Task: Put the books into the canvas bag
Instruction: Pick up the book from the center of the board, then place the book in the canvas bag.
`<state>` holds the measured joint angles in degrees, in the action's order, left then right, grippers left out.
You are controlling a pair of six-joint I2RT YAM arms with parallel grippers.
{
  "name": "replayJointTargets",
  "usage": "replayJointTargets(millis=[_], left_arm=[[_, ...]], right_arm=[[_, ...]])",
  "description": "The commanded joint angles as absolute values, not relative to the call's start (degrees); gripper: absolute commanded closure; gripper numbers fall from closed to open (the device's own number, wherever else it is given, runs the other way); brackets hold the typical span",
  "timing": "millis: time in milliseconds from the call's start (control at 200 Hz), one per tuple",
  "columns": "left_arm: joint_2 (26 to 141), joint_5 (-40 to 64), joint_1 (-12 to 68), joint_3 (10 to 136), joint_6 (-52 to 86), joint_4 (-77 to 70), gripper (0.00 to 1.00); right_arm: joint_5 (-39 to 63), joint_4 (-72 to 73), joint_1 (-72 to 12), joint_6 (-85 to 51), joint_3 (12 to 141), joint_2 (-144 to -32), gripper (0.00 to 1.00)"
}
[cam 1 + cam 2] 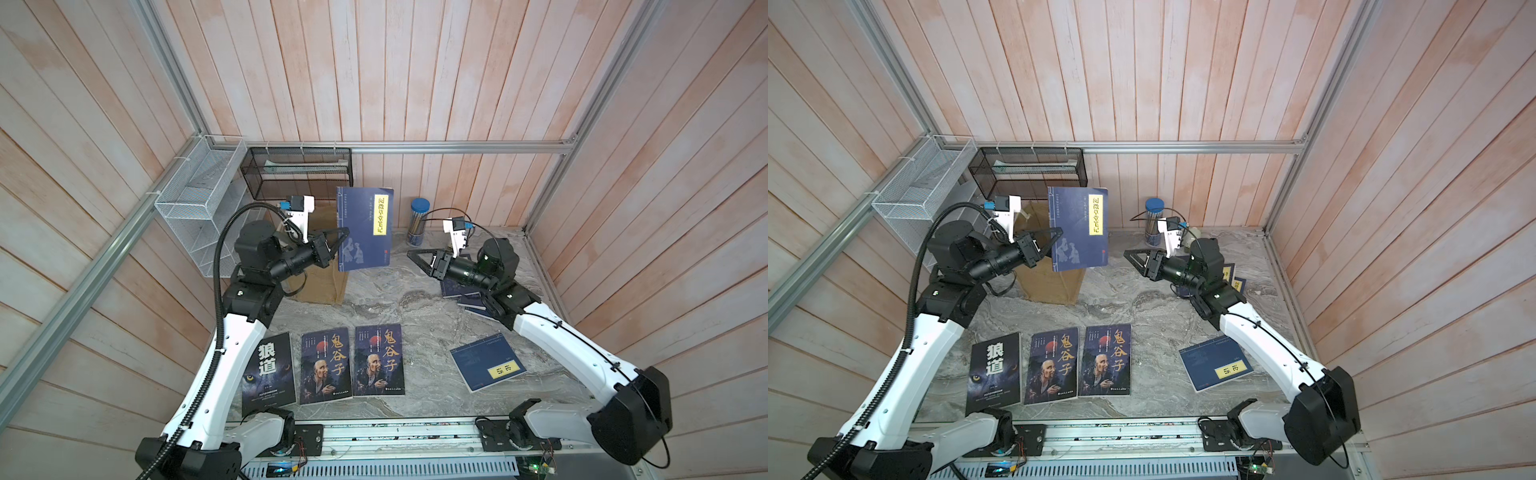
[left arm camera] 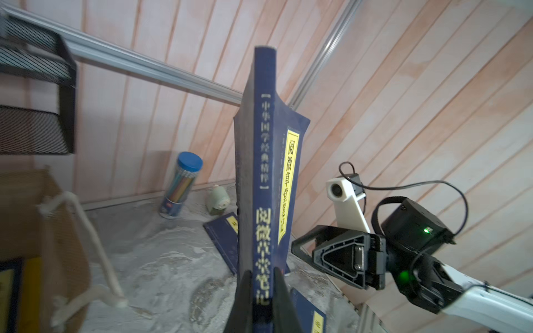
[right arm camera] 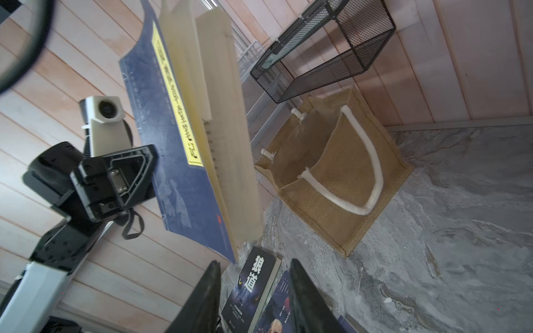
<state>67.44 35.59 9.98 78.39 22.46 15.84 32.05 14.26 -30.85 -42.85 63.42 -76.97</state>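
Nearest, along the front edge of the worktop, three books lie flat in a row: a black one [image 1: 269,374] and two portrait covers [image 1: 326,368] [image 1: 379,359]. A navy one [image 1: 487,360] lies near the front right corner, and more navy ones [image 1: 461,291] are stacked by the right edge under the right arm.

Up in the air, the left gripper [image 1: 341,237] is clenched on the spine of a navy book [image 1: 365,228], holding it upright above the worktop, just to the right of the bag [image 3: 331,184]. The bag stands near the back left corner with its mouth open and one rope handle [image 3: 372,161] draped down its side. The right gripper [image 1: 415,257] hangs apart from the book, jaws spread and empty.

I'd say the carry to the bag is in hand. Next the book wants shifting left over the mouth, then lowering edge-first. Its pages are fanning loose and might catch the rim.
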Motion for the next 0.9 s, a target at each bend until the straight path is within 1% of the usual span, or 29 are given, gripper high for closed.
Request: replayJointTargets(millis=[0, 45, 145, 255, 410, 625, 895], left_arm=[[70.41, 26.65, 8.63, 86.04, 12.82, 26.75, 1.00], [71.91, 23.61, 8.54, 89.10, 10.55, 28.75, 1.00], [75.16, 17.72, 8.20, 93.47, 5.24, 31.18, 1.00], [78.96, 14.18, 6.68, 97.27, 1.58, 33.41, 1.00], [84.30, 12.25, 5.44, 101.14, -1.30, 35.04, 1.00], [92.66, 9.55, 3.90, 107.27, -4.56, 40.66, 1.00], [101.47, 9.29, 3.30, 112.65, -8.33, 49.28, 1.00]], right_arm=[[26.08, 8.73, -32.38, -40.36, 69.23, -82.47, 0.59], [23.97, 7.46, -33.13, -39.55, 71.91, -85.12, 0.59], [15.95, 3.55, -35.14, -38.38, 78.05, -90.57, 0.56], [13.55, 3.33, -36.80, -38.21, 84.10, -96.68, 0.54], [16.01, 3.20, -38.14, -39.08, 93.33, -105.71, 0.52], [20.32, 3.45, -38.79, -41.98, 104.53, -117.42, 0.52], [24.49, 1.48, -39.29, -43.33, 114.11, -126.97, 0.52]])
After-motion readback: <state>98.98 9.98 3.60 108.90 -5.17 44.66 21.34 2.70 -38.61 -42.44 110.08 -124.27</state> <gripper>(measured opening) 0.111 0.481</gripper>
